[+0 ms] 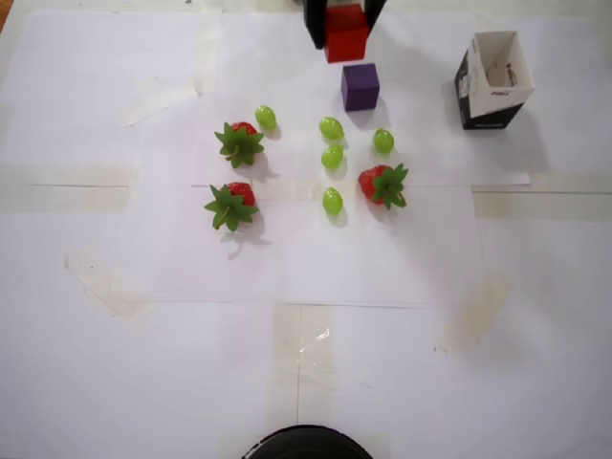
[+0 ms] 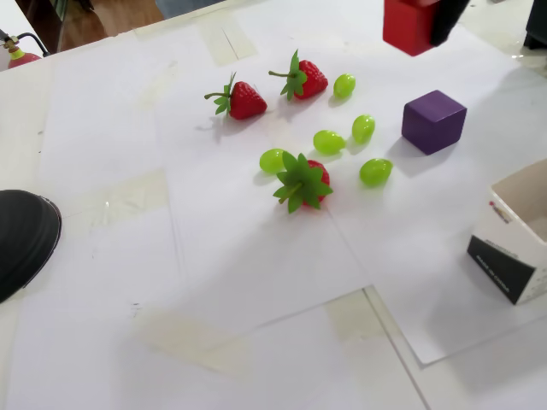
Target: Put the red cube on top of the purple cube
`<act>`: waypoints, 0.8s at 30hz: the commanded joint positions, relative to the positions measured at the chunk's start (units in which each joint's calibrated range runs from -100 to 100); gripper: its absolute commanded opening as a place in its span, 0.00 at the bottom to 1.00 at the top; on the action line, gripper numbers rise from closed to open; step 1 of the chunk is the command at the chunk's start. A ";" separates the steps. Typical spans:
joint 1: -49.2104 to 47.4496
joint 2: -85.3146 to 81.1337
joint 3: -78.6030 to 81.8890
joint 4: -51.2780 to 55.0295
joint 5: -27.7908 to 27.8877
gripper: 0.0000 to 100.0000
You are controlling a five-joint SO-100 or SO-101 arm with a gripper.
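Note:
The red cube (image 1: 346, 34) is held in my gripper (image 1: 342, 27) at the top of the overhead view, its black fingers on either side of it. In the fixed view the red cube (image 2: 409, 24) hangs at the top edge, lifted above the paper, with a black finger (image 2: 449, 20) against its right side. The purple cube (image 1: 360, 86) stands on the white paper just below the red cube in the overhead view. In the fixed view the purple cube (image 2: 433, 120) sits lower right of the red cube, apart from it.
Three strawberries (image 1: 239, 142) (image 1: 230, 204) (image 1: 384, 184) and several green grapes (image 1: 332, 128) lie mid-table. An open black-and-white carton (image 1: 491, 78) stands right of the purple cube. A black round object (image 1: 306, 444) sits at the near edge.

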 commanded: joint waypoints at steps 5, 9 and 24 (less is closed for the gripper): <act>-1.37 -5.20 6.35 -3.50 -0.54 0.02; -2.54 -2.96 6.53 -5.06 -0.68 0.02; -7.47 0.91 11.08 -11.43 -2.78 0.02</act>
